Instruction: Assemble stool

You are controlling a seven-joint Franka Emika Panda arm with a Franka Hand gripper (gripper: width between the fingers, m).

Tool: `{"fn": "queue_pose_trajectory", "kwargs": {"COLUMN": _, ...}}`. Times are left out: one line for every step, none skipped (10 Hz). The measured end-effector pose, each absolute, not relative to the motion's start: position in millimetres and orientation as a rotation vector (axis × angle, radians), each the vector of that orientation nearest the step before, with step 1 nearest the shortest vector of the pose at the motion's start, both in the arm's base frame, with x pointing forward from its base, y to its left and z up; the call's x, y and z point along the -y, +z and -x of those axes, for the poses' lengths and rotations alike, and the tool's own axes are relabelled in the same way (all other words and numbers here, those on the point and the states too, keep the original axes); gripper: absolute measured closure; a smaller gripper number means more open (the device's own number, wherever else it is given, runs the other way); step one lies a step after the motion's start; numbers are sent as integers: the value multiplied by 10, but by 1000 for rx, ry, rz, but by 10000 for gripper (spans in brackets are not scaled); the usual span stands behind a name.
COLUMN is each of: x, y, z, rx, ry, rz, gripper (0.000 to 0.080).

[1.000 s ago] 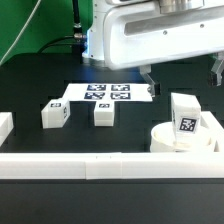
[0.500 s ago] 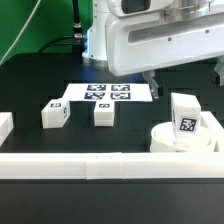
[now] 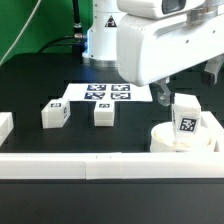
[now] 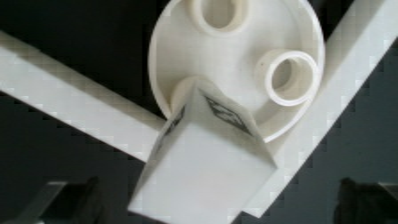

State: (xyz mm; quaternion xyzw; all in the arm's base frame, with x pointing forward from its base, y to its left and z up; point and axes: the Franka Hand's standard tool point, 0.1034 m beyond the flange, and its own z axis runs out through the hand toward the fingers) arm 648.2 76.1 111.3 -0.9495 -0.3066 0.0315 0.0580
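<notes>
— Stool's material?
— Smooth white plastic: one thick round seat (image 3: pixel 160 138), three blocky tagged legs.
— Where?
— In the exterior view, the seat is at four o'clock of the marker board (image 3: pixel 108 93), one leg (image 3: pixel 185 115) standing on it. On the black surface (image 3: pixel 30 90), another leg (image 3: pixel 55 115) is at eight and a third leg (image 3: pixel 103 114) at six. The jaws are spread wide, empty.

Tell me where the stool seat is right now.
In the exterior view the seat lies at the exterior view's right, just behind the near white rail, with one leg standing on it.
</notes>
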Motion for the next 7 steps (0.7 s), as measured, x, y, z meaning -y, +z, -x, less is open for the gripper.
{"fn": "queue_pose_trajectory", "kwargs": {"x": -746, "y": 1108, "z": -6482, "rx": 1059, "ry": 91, "rz": 2835, "gripper": 150}}
{"fn": "queue_pose_trajectory", "kwargs": {"x": -745, "y": 1102, "z": -6485, "rx": 1179, "ry": 81, "rz": 2790, "gripper": 150}}
{"fn": "queue_pose_trajectory", "kwargs": {"x": -753, "y": 1084, "z": -6521, "rx": 1370, "ry": 43, "rz": 2733, "gripper": 150}}
{"fn": "queue_pose_trajectory", "kwargs": {"x": -776, "y": 1075, "z": -6539, "rx": 1529, "ry": 22, "rz": 2667, "gripper": 150}}
{"fn": "queue_pose_trajectory", "kwargs": {"x": -775, "y": 1064, "z": -6543, "rx": 1687, "ry": 26, "rz": 2584, "gripper": 150}}
{"fn": "queue_pose_trajectory", "kwargs": {"x": -757, "y": 1062, "z": -6543, "rx": 1768, "ry": 23, "rz": 2529, "gripper": 150}}
{"fn": "queue_pose_trajectory", "kwargs": {"x": -742, "y": 1060, "z": -6544, "rx": 1838, "ry": 21, "rz": 2478, "gripper": 150}}
